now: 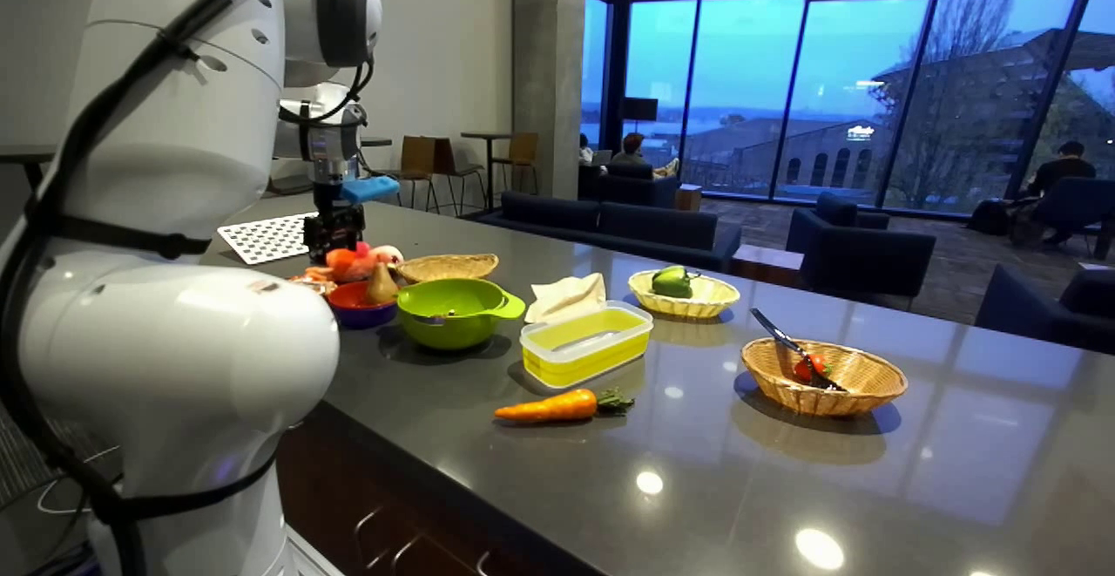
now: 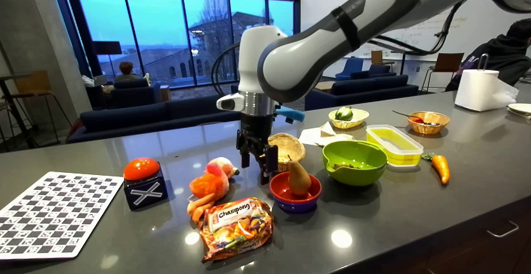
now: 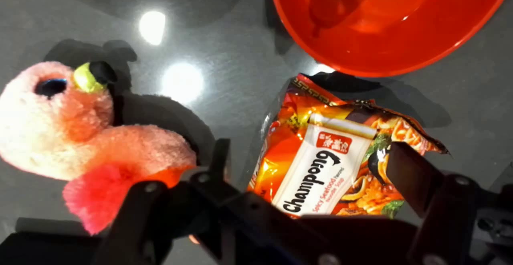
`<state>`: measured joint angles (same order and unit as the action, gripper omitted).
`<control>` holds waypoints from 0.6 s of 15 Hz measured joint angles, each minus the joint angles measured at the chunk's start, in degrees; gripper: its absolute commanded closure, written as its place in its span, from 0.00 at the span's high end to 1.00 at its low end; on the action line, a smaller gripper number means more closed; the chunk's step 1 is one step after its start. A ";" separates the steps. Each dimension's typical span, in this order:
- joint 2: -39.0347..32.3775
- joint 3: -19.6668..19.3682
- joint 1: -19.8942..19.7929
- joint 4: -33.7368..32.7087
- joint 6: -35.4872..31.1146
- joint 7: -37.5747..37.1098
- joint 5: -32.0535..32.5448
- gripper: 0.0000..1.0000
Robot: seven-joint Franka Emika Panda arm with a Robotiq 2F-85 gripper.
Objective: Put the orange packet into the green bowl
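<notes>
Toward the near edge of the table (image 2: 394, 224), in an exterior view, the orange packet (image 2: 238, 230) lies outside the green bowl (image 2: 356, 177), untouched by the gripper (image 3: 307, 149), whose jaws stand wide and empty, so grasp, transfer and release appear outstanding.

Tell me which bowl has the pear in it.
The small red bowl, nearer the orange packet: the pear sits in it. The larger green bowl holds small brown bits instead.

Pear (image 2: 299, 179) — between packet (image 2: 237, 230) and bowl (image 2: 357, 178).
</notes>
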<state>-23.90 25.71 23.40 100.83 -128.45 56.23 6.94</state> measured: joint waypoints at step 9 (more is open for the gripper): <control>-2.99 0.17 -2.48 -1.14 -0.58 5.73 -10.25 1.00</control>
<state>-26.89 25.87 20.92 99.70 -129.03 61.97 -3.31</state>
